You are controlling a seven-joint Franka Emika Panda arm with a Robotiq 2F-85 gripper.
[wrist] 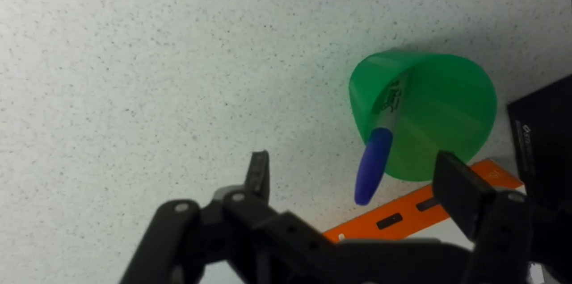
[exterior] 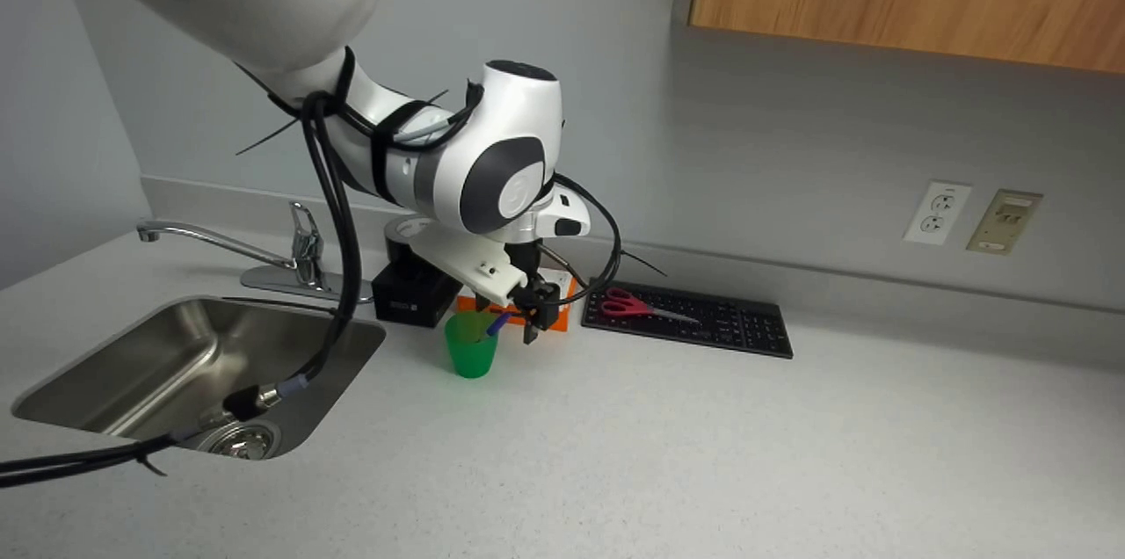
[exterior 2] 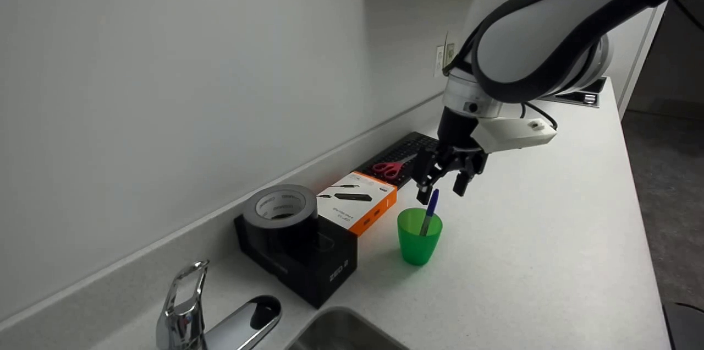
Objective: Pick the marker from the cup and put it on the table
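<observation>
In an exterior view the green cup (exterior: 471, 359) stands upright on the pale counter (exterior: 747, 453), and the marker (exterior: 498, 325) is poking up out of it at a lean. So, early days: neither half of the job is done, marker not picked, nothing delivered (I'm taking the counter as the "table").

In an exterior view the gripper (exterior 2: 442, 191) hangs near the marker's top end, a bit above it from this angle. Jaws are spread wide, nothing in them. The roll of tape (exterior 2: 281, 207) is off on the black box (exterior 2: 324, 262), well apart from the action, so no worry for this pick I'd guess.

Wrist view is the useful one. The fingers (wrist: 258, 177) stand well apart, and the marker's blue cap (wrist: 374, 165) shows in the gap between them — touching neither. The orange-and-white box (wrist: 406, 217) sits just beside the cup. Depth is hard to judge from up here, so I can't say how much lower the gripper has to go. My read: lining up looks mostly sorted, everything after it isn't — what's left is getting down around the cap, squeezing, lifting the marker clear of the cup, laying it on the counter and letting go.
</observation>
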